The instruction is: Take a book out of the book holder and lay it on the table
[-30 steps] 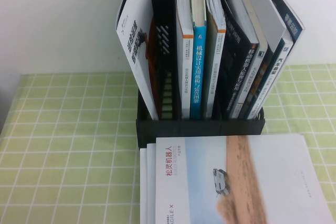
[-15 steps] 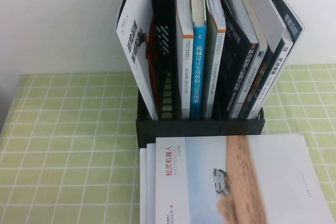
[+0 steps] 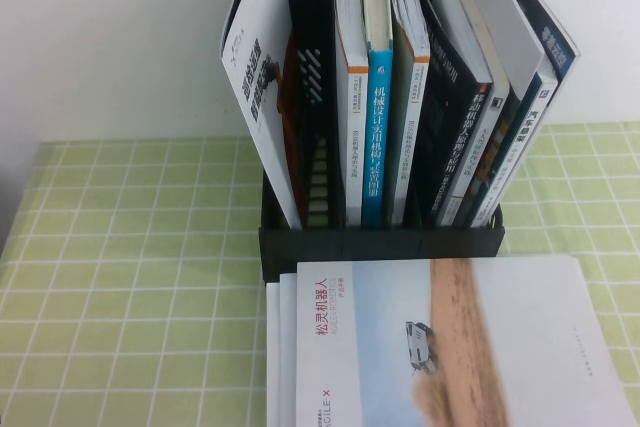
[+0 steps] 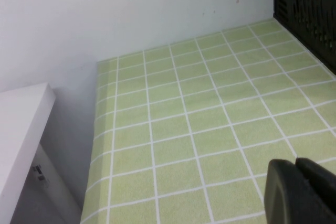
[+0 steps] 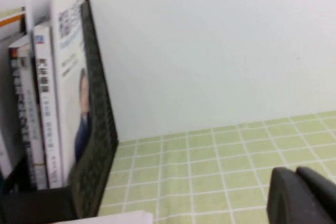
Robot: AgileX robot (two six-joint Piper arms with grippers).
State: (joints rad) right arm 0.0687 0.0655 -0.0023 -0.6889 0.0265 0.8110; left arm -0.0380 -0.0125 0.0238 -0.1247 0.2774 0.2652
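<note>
Cloth of light green with thin white grid lines covers the table point(image 3: 130, 277), and a plain white wall stands behind it. In the left wrist view we see a white ledge point(image 4: 21, 129) beside the table's edge. The black book holder point(image 3: 380, 242) stands upright at the far middle, packed with books, among them a blue-spined book point(image 3: 377, 137) in the middle compartment. The book point(image 3: 450, 347) lies flat on the table just in front of the holder's lip, on top of other copies; its near edge is cut off. Neither arm shows from above. The left gripper point(image 4: 302, 192) hangs over bare cloth left of the holder, its jaws together on nothing. The right gripper point(image 5: 304, 195) hangs right of the holder, likewise closed and empty. We find nothing but the right gripper moved since a second ago.
</note>
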